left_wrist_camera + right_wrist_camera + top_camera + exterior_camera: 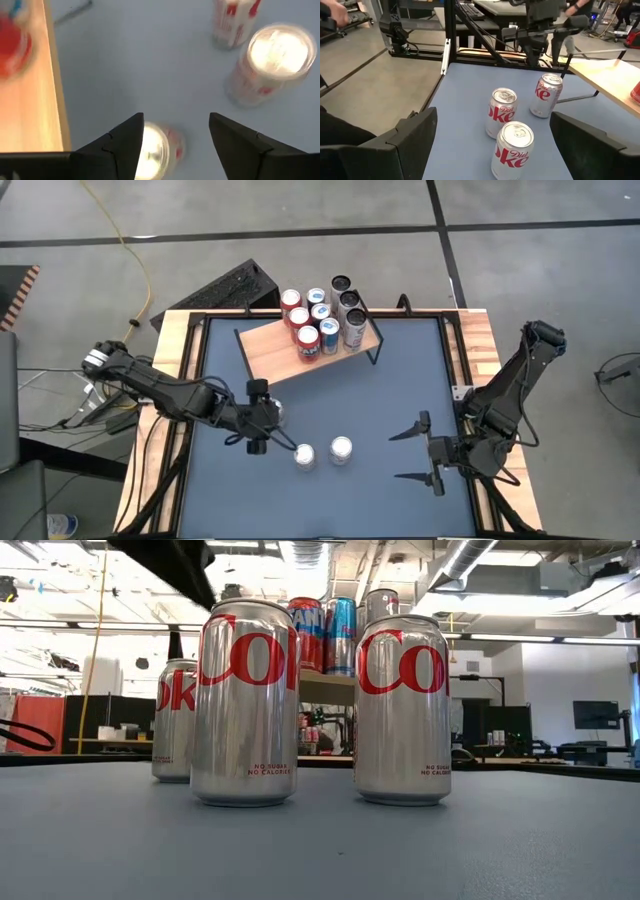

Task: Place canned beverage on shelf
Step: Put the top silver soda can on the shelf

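The left gripper point(262, 416) hovers with fingers spread above a silver can point(278, 413) on the blue table point(400, 380), one finger over it and nothing pinched. Two more silver cans point(305, 456) point(341, 450) stand just right of it, nearer the front. The shelf point(280, 350), holding a cluster of cans point(322, 318), sits at the far side. The right gripper point(425, 452) waits at the right, jaws wide, holding nothing.

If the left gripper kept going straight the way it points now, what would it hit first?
Most likely the silver can just beneath the left gripper. It sits closer to one finger than centred, so that finger might clip its rim; depth is hard to judge.
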